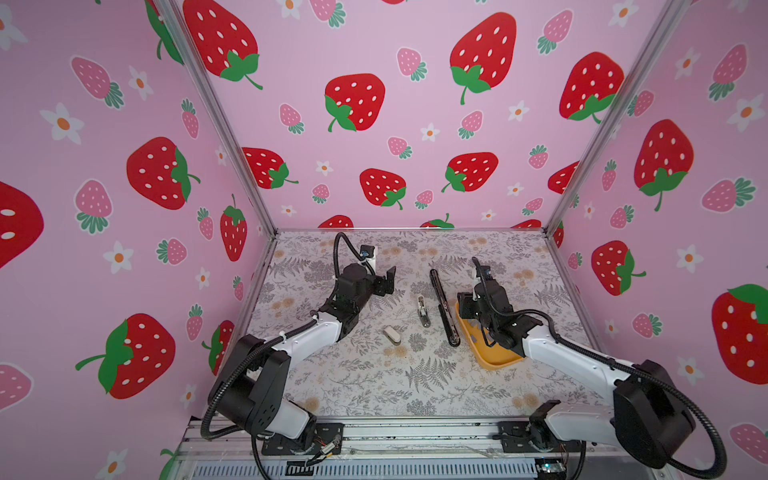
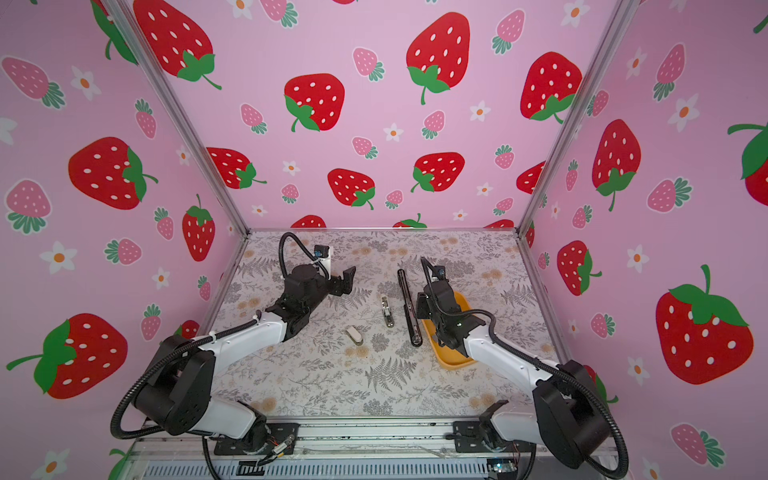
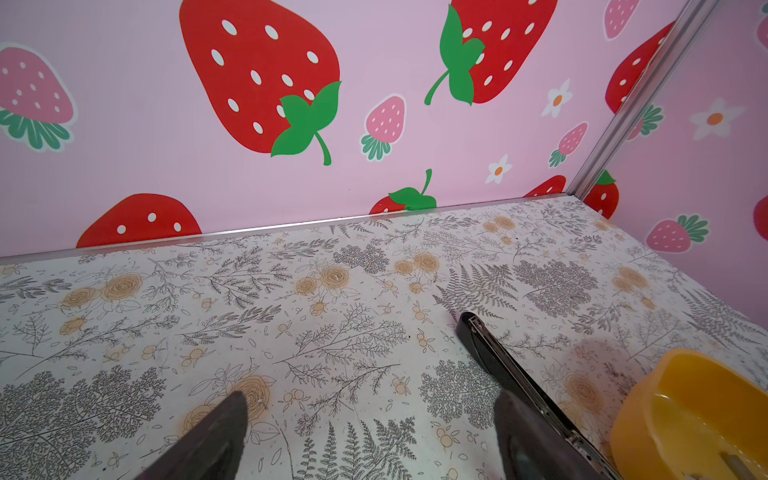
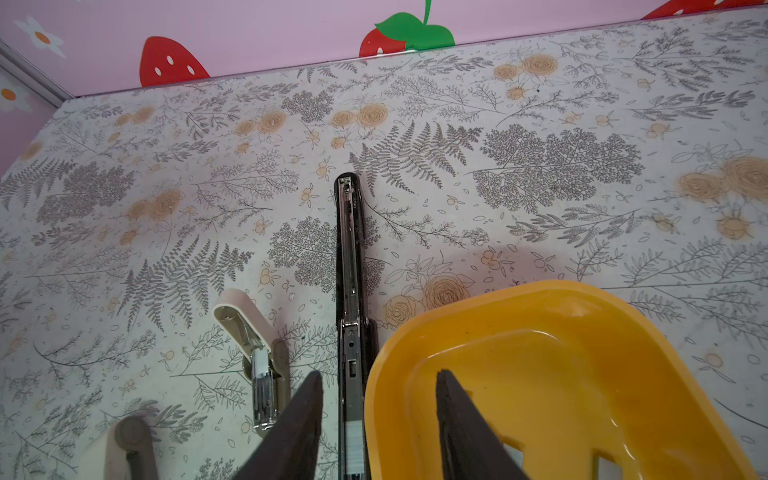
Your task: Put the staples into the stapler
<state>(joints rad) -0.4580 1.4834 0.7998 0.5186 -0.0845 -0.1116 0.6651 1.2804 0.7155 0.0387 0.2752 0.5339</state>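
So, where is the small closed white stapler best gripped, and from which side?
Probably across its long sides, near mid-body, coming straight down from above: the small closed stapler lies flat and alone on the table, so both flanks look free.

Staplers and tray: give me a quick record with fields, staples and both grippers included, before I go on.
black stapler: opened out flat, lying beside the tray
small stapler: hinged open, on the black stapler's far side from the tray
second small stapler: looks closed, lying apart from the others
tray: yellow, partly under the right arm
staples: a grey strip in the tray, mostly cut off
left gripper: open, empty, raised
right gripper: open, nothing seen between its jaws, over the tray's rim
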